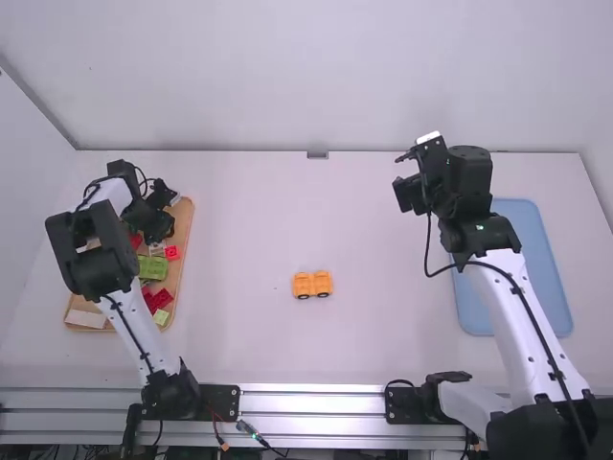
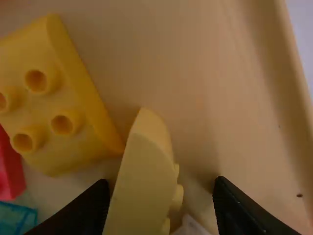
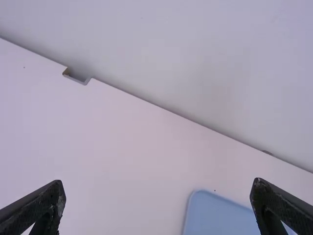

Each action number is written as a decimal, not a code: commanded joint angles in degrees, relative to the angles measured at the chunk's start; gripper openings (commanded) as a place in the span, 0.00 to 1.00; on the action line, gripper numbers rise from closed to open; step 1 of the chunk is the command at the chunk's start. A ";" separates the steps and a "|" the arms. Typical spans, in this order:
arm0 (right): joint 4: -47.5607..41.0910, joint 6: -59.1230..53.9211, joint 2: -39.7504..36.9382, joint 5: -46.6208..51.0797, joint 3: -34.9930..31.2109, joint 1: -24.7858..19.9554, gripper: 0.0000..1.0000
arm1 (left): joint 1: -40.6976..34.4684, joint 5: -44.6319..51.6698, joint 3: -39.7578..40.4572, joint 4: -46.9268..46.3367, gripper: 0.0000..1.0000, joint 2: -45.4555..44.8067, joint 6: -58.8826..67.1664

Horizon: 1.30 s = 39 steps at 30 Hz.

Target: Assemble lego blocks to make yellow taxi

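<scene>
Yellow, at mid-table: a part-built taxi [image 1: 313, 285]. Farther off, at the tan tray [image 1: 186, 230], a left gripper [image 2: 159, 190] with fingers apart astride a yellow block [image 2: 142, 181]. Fetching the next piece, presumably; next, centre, close, lift. Farthest, a right gripper [image 3: 157, 186], spread and empty.

Robotics lab, pretty clearly. Left robot arm [image 1: 129, 321] and right robot arm [image 1: 527, 321] based at an aluminum extrusion rail [image 1: 316, 402] across bottom of frame. Exposed wiring [image 1: 251, 431] bottom, left of center. White worktable [image 1: 383, 326] mid-frame, plain white wall [image 1: 287, 77] up top.
</scene>
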 commanded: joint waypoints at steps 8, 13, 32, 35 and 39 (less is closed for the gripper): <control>0.07 0.26 0.35 -0.04 2.16 0.02 0.99 | 0.04 1.62 -1.07 0.76 0.47 0.39 1.95; 0.11 0.26 0.35 -0.02 2.16 0.02 0.99 | 0.04 0.42 -1.07 0.28 0.45 0.39 1.70; 0.13 0.26 0.35 -0.07 2.19 0.20 0.99 | -0.24 -1.44 -1.09 -0.15 0.18 0.39 5.44; 0.15 0.28 0.35 -0.02 2.19 0.13 0.99 | -0.04 -1.44 -1.09 -0.15 0.18 0.39 5.42; 0.13 0.26 0.35 -0.09 2.19 0.15 0.99 | -0.24 -1.44 -1.07 -0.15 0.15 0.39 5.40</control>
